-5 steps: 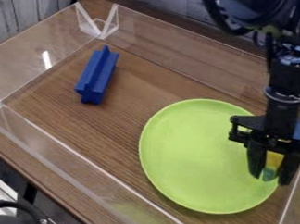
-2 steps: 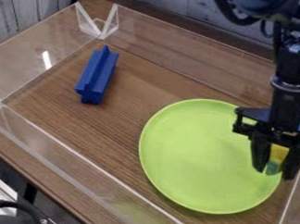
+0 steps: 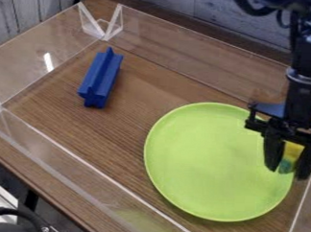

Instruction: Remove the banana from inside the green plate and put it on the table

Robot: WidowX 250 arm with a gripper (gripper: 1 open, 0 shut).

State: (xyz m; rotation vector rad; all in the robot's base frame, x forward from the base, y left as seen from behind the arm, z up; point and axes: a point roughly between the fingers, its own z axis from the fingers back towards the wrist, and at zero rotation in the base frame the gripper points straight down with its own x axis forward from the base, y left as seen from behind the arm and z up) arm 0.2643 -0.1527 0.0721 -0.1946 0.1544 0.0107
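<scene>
The banana (image 3: pixel 292 155) shows only as a small yellow piece with a greenish end, pinched between the black fingers. My gripper (image 3: pixel 288 165) points down over the right part of the green plate (image 3: pixel 208 163) and is shut on the banana. Most of the banana is hidden by the fingers. I cannot tell whether its lower tip still touches the plate. The plate lies flat on the brown wood-grain table (image 3: pixel 145 103), at the front right.
A blue block (image 3: pixel 100 76) lies on the table at the left, well away from the plate. Low clear acrylic walls (image 3: pixel 39 51) enclose the tabletop, and a clear folded stand (image 3: pixel 100 22) sits at the back corner. Bare wood lies between block and plate.
The gripper, still shut on the banana, sits slightly higher and further right in the picture. The plate and the blue block have not moved.
</scene>
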